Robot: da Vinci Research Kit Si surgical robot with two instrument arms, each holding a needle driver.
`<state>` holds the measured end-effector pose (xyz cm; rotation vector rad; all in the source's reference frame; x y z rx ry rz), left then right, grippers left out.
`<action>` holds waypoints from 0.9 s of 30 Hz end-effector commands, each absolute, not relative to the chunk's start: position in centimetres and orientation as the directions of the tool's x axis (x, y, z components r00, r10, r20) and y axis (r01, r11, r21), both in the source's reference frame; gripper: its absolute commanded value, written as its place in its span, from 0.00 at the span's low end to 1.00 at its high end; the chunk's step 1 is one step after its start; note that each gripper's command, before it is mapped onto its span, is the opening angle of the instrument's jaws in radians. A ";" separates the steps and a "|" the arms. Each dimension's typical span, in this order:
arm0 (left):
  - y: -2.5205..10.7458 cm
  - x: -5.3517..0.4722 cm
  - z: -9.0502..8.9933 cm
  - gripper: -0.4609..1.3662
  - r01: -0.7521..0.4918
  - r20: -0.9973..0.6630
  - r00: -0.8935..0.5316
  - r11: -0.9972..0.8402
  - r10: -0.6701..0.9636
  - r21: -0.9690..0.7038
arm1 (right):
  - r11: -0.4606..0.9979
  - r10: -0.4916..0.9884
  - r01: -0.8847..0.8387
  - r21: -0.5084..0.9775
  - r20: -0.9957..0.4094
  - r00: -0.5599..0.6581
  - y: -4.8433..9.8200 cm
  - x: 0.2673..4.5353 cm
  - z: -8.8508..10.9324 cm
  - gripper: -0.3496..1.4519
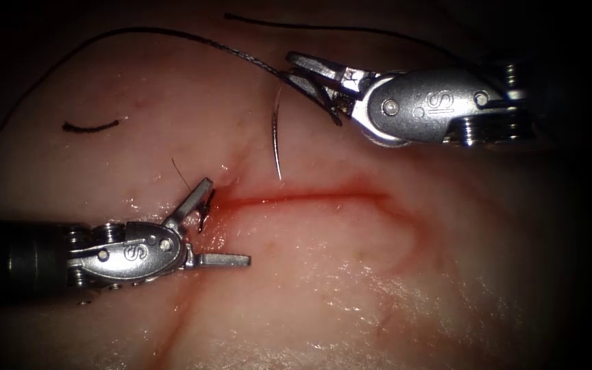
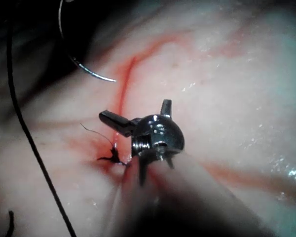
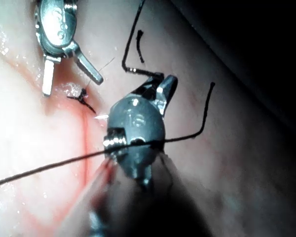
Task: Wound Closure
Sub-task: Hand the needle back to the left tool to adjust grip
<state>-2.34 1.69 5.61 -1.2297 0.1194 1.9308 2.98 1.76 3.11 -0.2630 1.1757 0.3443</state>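
In the endoscope view a pale pink, glistening slab of tissue [image 1: 392, 288] is seen against a dark surround, crossed by a thin red cut [image 1: 310, 197] with red fluid [image 1: 231, 205] gathered at its left end. A short cut end of black thread [image 1: 90, 127] is laid on the tissue well to the left of the cut. The silver right tool [image 1: 310, 82] is held above the cut with its jaws closed on the curved steel needle [image 1: 275, 133] near its thread end; the needle is hung free of the tissue, its tip just above the cut, and the long black thread [image 1: 173, 33] is trailed from it to the left. The silver left tool [image 1: 217, 226] is seen at the left end of the cut with its jaws spread wide and nothing held; the upper jaw lies beside a small dark knot [image 1: 203, 220]. In the left wrist view the left tool [image 2: 138, 116] is shown wide open over the tissue [image 2: 227, 74], the knot [image 2: 113, 155] just beside it and the needle [image 2: 81, 64] apart, clear of the surface. In the right wrist view the right tool [image 3: 160, 89] is shown over the tissue [image 3: 29, 163], thread [image 3: 49, 165] is draped across its wrist, and the left tool [image 3: 71, 74] is seen gaping near the knot [image 3: 84, 98].
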 end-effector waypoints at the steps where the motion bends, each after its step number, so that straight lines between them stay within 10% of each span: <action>1: 1.7 -2.36 5.6 0.67 -0.675 -0.789 -0.174 -0.654 0.589 -0.340 | 0.912 0.165 -0.409 0.018 -0.930 0.327 1.7 2.97 3.1 0.00; 27: 1.9 -2.56 5.1 0.81 -0.617 -0.745 -0.123 -0.638 0.656 -0.461 | 0.910 0.243 -0.405 0.088 -0.905 0.349 1.3 2.91 2.9 0.00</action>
